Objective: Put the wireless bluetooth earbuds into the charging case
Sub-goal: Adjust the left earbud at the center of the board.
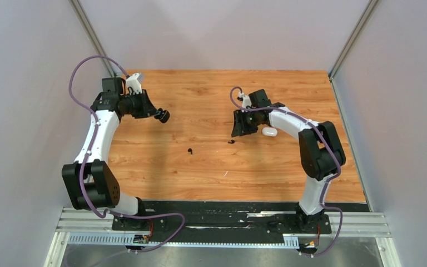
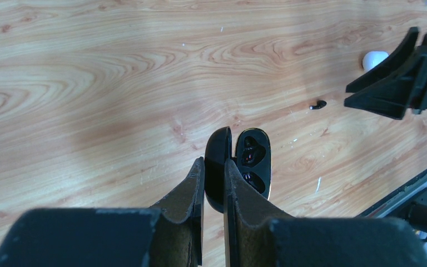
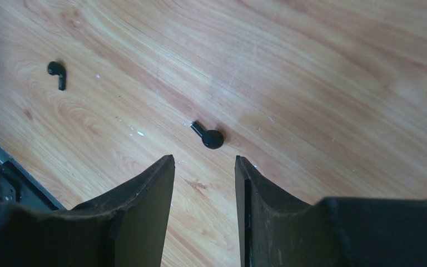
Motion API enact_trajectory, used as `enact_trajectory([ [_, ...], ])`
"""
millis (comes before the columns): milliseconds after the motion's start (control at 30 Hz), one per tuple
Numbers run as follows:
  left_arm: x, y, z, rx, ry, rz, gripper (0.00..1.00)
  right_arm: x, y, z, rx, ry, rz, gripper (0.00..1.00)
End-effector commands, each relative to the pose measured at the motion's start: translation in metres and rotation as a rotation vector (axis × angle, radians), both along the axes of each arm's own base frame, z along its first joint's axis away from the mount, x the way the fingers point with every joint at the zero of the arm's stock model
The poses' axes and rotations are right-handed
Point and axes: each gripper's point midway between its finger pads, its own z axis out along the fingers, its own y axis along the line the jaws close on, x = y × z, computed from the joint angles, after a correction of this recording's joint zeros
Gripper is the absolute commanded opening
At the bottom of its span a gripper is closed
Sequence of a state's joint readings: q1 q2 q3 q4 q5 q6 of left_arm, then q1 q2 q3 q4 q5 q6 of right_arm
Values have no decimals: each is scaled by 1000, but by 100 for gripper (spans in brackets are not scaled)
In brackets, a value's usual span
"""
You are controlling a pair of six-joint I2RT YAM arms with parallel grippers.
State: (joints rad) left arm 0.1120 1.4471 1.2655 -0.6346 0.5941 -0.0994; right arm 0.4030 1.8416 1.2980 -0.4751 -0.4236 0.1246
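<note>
Care is being called for: the black earbud [image 3: 211, 138], lying on the table [image 3: 339, 83] just ahead of the right gripper [image 3: 204, 161] with its fingers parted, is being judged light, glossy and slippery, best pinched across its bulb. The open charging case [image 2: 254, 158] is being clamped by its lid in the left gripper [image 2: 213, 167].

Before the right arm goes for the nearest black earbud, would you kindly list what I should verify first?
1. right claw open: ok.
2. nearest black earbud just ahead of the gap between its fingers: ok.
3. left claw clamped on black charging case: ok.
4. Case open: ok.
5. Case sockets empty: ok.
6. second black earbud off to the side, out of the way: ok.
</note>
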Motion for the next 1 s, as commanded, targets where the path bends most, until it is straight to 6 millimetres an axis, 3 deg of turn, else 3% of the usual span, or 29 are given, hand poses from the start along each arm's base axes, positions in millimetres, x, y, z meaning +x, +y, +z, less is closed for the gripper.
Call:
enact_trajectory([
  [0, 2, 1, 15, 5, -47, -15, 0, -9, 11, -15, 34, 115, -53, 43],
  [400, 1, 0, 11, -1, -39, -16, 0, -7, 20, -33, 1, 143, -53, 43],
  [967, 0, 0, 7, -2, -35, -14, 0, 0, 16, -49, -42, 149, -87, 35],
])
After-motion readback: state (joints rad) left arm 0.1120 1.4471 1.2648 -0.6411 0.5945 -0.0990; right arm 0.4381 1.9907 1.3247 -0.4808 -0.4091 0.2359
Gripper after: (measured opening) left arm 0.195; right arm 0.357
